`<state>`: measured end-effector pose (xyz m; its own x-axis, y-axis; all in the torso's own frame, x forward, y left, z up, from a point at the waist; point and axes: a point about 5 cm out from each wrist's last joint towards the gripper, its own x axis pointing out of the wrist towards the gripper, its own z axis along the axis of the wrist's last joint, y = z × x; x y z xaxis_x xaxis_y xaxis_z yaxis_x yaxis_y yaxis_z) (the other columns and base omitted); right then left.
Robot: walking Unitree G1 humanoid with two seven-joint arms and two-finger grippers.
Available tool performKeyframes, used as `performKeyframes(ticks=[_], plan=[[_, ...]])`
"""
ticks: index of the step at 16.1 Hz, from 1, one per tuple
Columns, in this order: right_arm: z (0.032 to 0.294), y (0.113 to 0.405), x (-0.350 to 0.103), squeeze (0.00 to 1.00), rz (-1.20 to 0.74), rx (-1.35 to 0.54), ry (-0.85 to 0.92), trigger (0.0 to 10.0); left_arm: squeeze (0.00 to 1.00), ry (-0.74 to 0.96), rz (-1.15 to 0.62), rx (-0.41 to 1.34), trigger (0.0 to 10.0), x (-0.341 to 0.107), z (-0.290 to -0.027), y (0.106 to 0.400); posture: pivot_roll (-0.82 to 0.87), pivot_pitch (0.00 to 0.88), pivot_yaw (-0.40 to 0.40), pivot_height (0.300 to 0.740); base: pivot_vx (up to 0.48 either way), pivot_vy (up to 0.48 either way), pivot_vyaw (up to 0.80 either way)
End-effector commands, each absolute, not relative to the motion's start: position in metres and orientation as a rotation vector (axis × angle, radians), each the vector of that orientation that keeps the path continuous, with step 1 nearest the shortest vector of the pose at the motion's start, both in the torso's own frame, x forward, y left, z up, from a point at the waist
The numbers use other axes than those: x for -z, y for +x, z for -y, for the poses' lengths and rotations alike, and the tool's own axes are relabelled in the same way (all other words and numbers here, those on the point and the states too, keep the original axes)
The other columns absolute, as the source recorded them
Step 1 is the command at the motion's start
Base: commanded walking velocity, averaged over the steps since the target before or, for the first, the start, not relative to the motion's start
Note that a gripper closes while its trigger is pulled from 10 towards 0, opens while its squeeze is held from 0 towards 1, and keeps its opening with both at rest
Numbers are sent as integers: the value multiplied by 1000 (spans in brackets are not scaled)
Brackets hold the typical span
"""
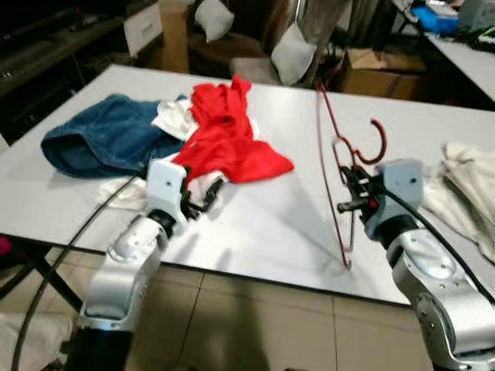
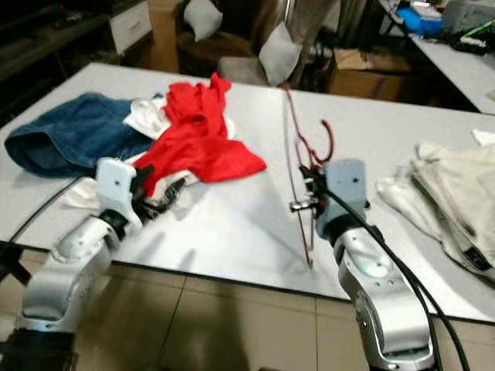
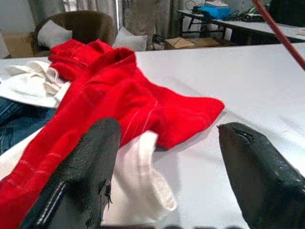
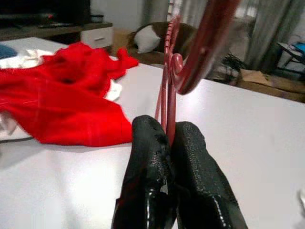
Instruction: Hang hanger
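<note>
I stand at the near edge of a white tabletop [image 1: 255, 232], with beige floor tiles [image 1: 255, 325] below it. Past the far edge sits a brown armchair [image 1: 232, 46] holding two pale cushions [image 1: 290, 52]. A cardboard box [image 1: 383, 71] rests on the floor near the far right corner. A low dark cabinet [image 1: 46, 46] with a white drawer [image 1: 143, 25] runs along the left. A second table [image 1: 464, 58] stands off to the right. Curtains [image 4: 271, 28] hang behind. The light is dim and indoor.
</note>
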<state>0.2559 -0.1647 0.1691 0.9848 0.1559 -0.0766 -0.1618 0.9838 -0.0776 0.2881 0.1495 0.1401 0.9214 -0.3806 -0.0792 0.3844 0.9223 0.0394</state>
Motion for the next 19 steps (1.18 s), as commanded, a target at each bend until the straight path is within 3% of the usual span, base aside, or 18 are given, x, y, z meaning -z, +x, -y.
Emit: performKeyframes(ticks=[1, 4, 14, 19], plan=[[163, 256, -170, 0, -74, -162, -69, 10000, 0, 53, -70, 376, 10000, -140, -154, 289, -144, 0, -22, 740, 0, -296, 0], [169, 252, -170, 0, -76, -136, -86, 10000, 0, 46, -76, 389, 10000, -138, -149, 288, -155, 0, -25, 740, 0, -276, -171], [174, 258, -177, 0, -55, -112, -88, 10000, 0, 32, -60, 368, 10000, -138, -144, 294, -165, 0, -27, 740, 0, -264, -800], [174, 251, -168, 0, -91, -102, -121, 10000, 0, 54, -84, 349, 10000, -131, -146, 291, -177, 0, -17, 740, 0, 0, -569]])
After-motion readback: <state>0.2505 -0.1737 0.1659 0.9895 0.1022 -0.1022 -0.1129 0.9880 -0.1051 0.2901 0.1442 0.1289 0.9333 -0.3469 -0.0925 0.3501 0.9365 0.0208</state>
